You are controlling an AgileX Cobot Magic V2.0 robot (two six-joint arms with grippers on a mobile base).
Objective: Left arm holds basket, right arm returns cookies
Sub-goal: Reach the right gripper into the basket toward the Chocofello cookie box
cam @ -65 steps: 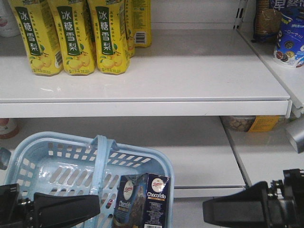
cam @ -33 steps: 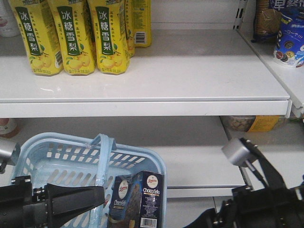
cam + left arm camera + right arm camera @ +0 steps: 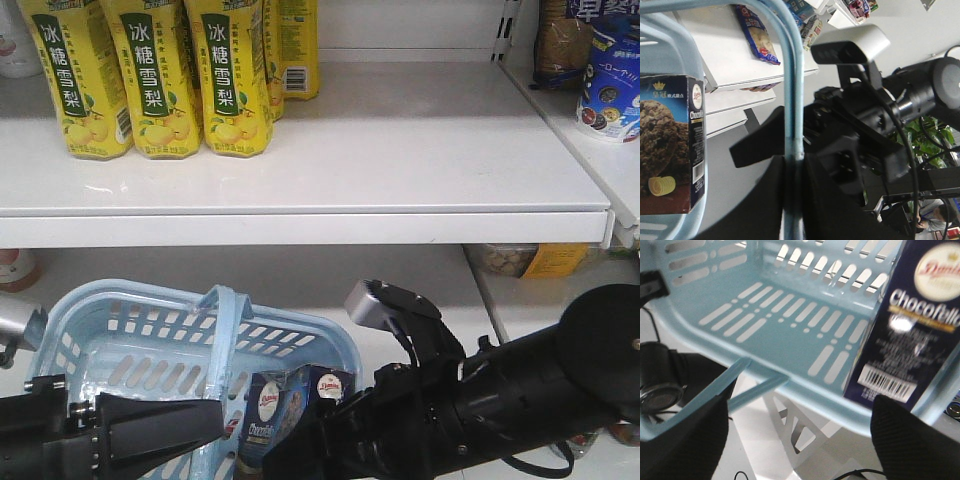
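Note:
The pale blue basket (image 3: 100, 345) hangs in front of the lower shelf, its hoop handle (image 3: 225, 330) upright. My left gripper (image 3: 212, 422) is shut on the handle; in the left wrist view the handle (image 3: 792, 100) runs between its jaws (image 3: 792, 167). The navy Danisa Chocofello cookies carton (image 3: 290, 395) stands upright in the basket's right corner, also seen in the left wrist view (image 3: 670, 145) and the right wrist view (image 3: 912, 325). My right gripper (image 3: 800, 440) is open and empty, close to the basket's rim (image 3: 805, 400), with the carton just ahead to its right. The right arm (image 3: 480, 400) hides the carton's lower part.
Yellow drink cartons (image 3: 150, 80) stand at the left of the white upper shelf (image 3: 400, 150). A blue snack cup (image 3: 610, 95) sits on the right-hand shelf. The lower shelf (image 3: 420, 310) lies behind the basket. A blue snack packet (image 3: 757, 35) lies on a shelf.
My right arm has swung in from the lower right, leftward up to the basket and the carton. The basket and left gripper have stayed almost still.

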